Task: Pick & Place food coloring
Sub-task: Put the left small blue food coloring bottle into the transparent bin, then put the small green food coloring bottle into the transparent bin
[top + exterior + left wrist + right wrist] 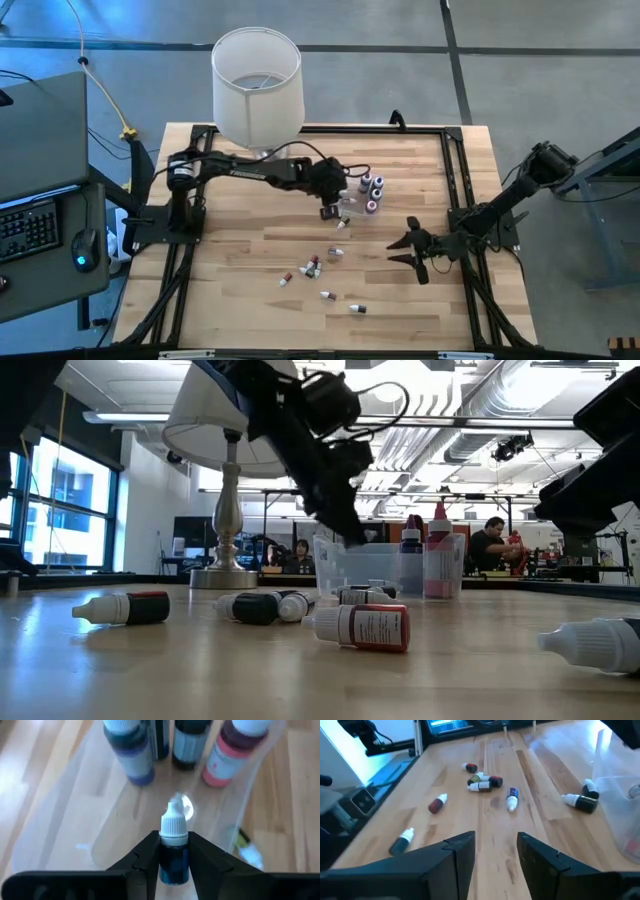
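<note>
My left gripper [174,842] is shut on a blue food coloring bottle [174,860] with a white pointed cap [173,822]. It hangs at the near edge of the clear plastic tub [85,795], past the table's middle [328,211]. Four bottles stand upright in the tub: blue [131,750], two dark [190,745] and red [230,755]. Several more bottles lie on their sides on the wood [312,265] [485,782]. My right gripper [415,250] [495,852] is open near the table's right side, low over the wood, with nothing between its fingers. My left gripper pinches the bottle's blue body [174,867], just under the cap, between its two fingers [145,855]. The fingers slant down from the table's left. The bottle points along them, cap forward toward the tub's floor, and is lifted clear.
A white lamp [256,85] stands at the table's far left, its base [225,575] behind the bottles. Two bottles [580,800] lie close beside the tub's near wall. Black frame rails [455,180] run along the table's edges. Bare wood lies at the near left.
</note>
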You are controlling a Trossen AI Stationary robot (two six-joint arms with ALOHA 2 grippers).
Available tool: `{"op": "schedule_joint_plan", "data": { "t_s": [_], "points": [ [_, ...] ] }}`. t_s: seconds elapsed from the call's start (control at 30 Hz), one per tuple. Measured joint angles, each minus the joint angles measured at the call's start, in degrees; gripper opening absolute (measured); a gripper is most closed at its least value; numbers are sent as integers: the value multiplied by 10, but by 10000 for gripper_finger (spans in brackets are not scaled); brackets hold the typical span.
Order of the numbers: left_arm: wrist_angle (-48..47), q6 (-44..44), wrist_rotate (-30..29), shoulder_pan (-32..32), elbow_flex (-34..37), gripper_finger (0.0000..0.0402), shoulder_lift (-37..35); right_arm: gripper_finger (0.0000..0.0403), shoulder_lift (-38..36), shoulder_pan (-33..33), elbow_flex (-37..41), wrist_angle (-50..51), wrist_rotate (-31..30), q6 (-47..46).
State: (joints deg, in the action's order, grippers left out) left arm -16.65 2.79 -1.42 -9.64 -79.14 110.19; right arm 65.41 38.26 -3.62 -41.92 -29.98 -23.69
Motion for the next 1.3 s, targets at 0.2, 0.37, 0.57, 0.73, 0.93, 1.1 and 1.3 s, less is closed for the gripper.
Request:
{"op": "schedule_joint_plan", "data": {
  "t_s": [0.2, 0.37, 0.57, 0.73, 0.93, 1.1, 1.3],
  "points": [
    [3, 0, 6, -1, 0, 140, 16, 139, 0, -3, 0, -12, -56, 33],
    [-14, -3, 6, -1, -12, 162, 14, 139, 1, -32, -4, -32, -6, 58],
    [-87, -2, 4, -1, -100, 159, -17, 139, 56, -46, -114, -7, 72, 89],
    [-174, 0, 4, -1, -189, 158, -18, 139, 186, -28, -276, 117, 86, 107],
    [-313, 21, 9, -1, -252, 158, -18, 139, 315, 10, -414, 192, 86, 64],
    [-500, -19, 11, -1, -308, 158, -18, 139, 369, 32, -478, 264, 60, -44],
    [-572, -87, -5, 33, -310, 158, -36, 139, 407, 67, -483, 284, 20, -102]
  ]
}}
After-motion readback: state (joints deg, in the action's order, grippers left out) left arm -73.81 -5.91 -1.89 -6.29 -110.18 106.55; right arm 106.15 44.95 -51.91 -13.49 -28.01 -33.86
